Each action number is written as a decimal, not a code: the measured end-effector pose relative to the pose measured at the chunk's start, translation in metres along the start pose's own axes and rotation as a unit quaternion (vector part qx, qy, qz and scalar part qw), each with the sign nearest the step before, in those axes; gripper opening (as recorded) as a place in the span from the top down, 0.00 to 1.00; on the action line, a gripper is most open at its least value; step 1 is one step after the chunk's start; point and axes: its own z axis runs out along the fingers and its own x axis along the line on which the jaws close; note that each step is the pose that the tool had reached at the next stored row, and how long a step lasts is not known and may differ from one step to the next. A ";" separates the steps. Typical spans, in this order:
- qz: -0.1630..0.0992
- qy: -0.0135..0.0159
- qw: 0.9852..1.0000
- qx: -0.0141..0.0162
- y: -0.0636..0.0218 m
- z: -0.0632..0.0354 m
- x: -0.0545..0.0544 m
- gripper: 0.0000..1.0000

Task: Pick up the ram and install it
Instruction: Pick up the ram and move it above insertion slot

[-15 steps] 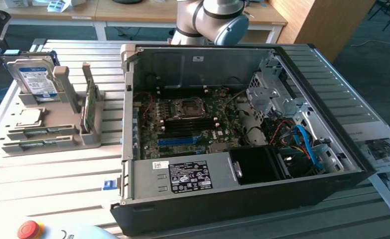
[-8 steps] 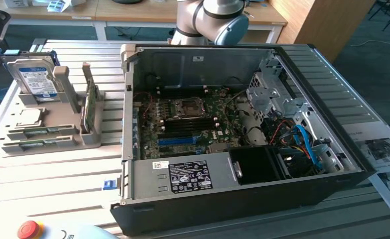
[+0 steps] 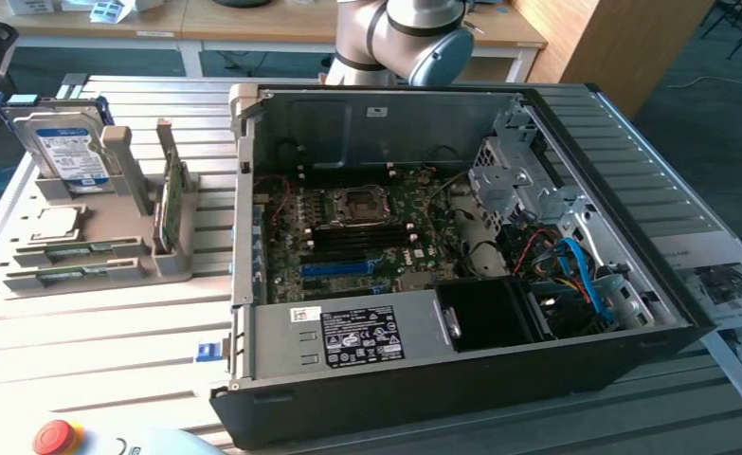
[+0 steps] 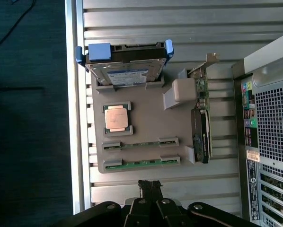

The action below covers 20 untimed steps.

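Note:
Two ram sticks stand on edge in slots of a grey parts holder (image 4: 179, 125): one ram stick (image 4: 140, 143) and a second ram stick (image 4: 141, 163) beside it. In the exterior view they show as thin green strips (image 3: 80, 252) (image 3: 74, 276) at the holder's near end. My gripper (image 4: 150, 187) hangs high above the slatted table, just off the holder's edge nearest the sticks. Its dark fingers are pressed together with nothing between them. The open computer case (image 3: 472, 370) shows its motherboard (image 3: 358, 227) with dark memory slots (image 3: 343, 245).
On the holder stand a blue-labelled hard drive (image 3: 67, 147) (image 4: 127, 71), a processor chip (image 3: 55, 224) (image 4: 117, 118) and a larger green card on edge (image 3: 169, 204) (image 4: 201, 135). The arm's elbow (image 3: 408, 38) is behind the case. A red stop button (image 3: 57, 436) sits at the front; papers (image 3: 737, 284) lie at the exterior view's right.

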 end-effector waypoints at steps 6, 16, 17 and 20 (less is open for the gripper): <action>-0.001 0.000 1.000 0.000 -0.0001 0.0000 0.000 0.90; -0.034 0.002 0.999 -0.001 -0.0001 0.0000 0.000 0.90; -0.036 0.002 0.999 -0.001 -0.0001 0.0000 0.000 0.90; -0.044 0.002 0.999 -0.001 -0.0001 0.0000 0.000 0.90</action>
